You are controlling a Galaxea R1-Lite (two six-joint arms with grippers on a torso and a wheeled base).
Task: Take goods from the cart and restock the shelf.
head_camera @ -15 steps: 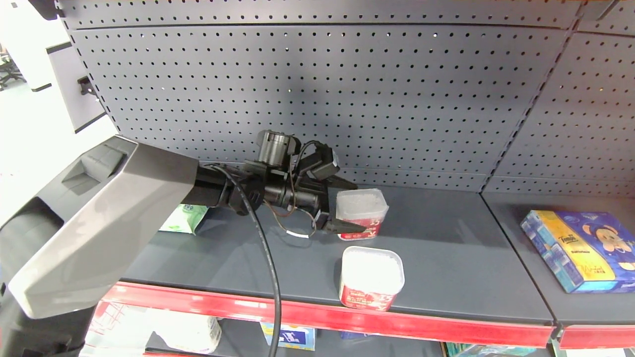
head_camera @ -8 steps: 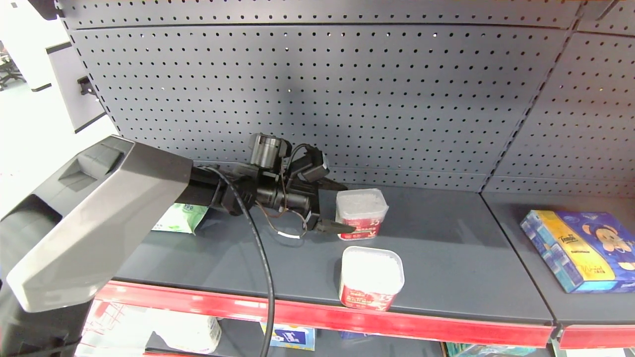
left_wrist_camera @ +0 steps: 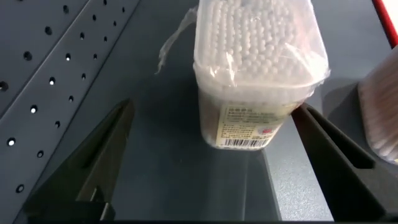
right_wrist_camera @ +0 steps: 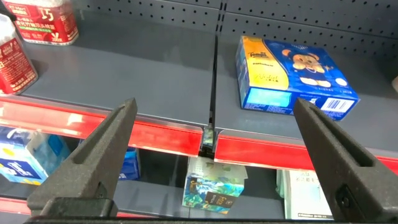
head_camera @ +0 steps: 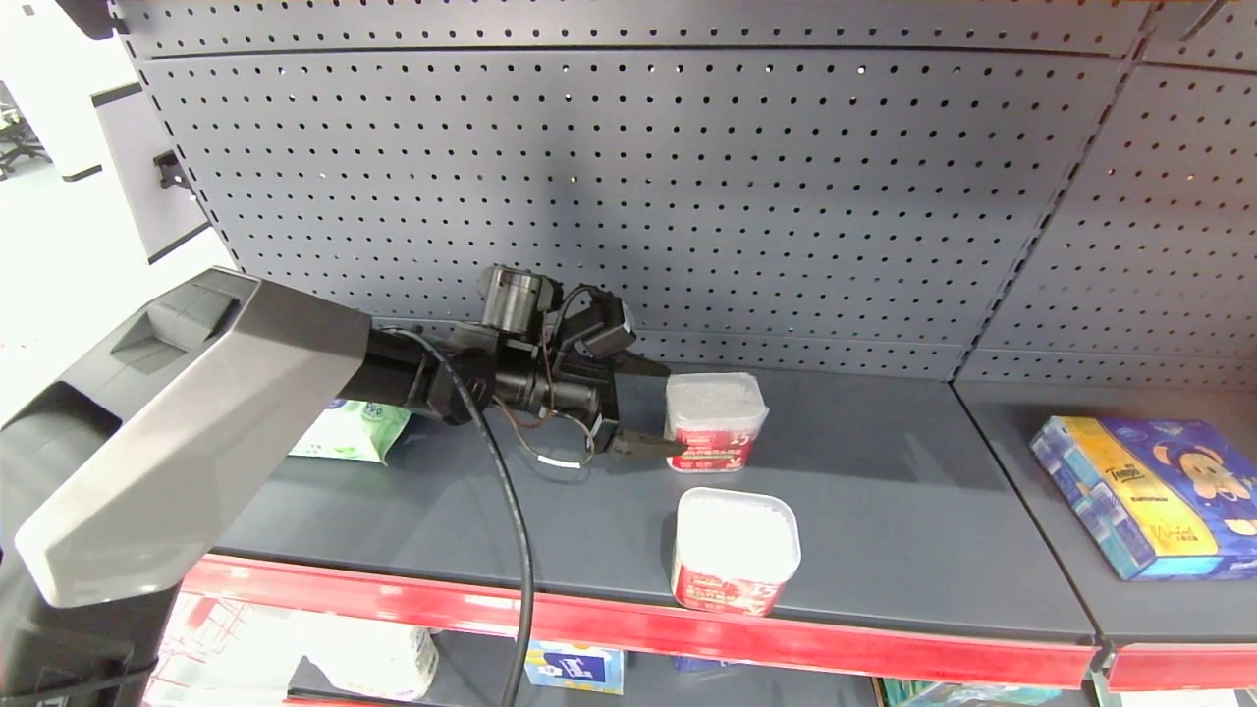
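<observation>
The left gripper [head_camera: 668,410] held its jaws released and empty. They were spread to either side of the clear plastic tub of white cotton swabs with a red label [left_wrist_camera: 255,81], with a gap showing only on the left side in the left wrist view. That tub stood upright towards the far side of the dark grey metal shelf [head_camera: 884,491]. It looked light and fairly stiff, but its thin walls would probably flex and its smooth film wrap could slip, so a moderate squeeze across the flat sides, low on the labelled body rather than on the lid, seemed the safest hold. A second matching swab tub [head_camera: 735,550] stood apart at the shelf's near edge, easy to knock off. Well to the right lay a blue cardboard tissue box [head_camera: 1149,496]. The right gripper [right_wrist_camera: 214,106] hung before the shelf, jaws released and empty.
</observation>
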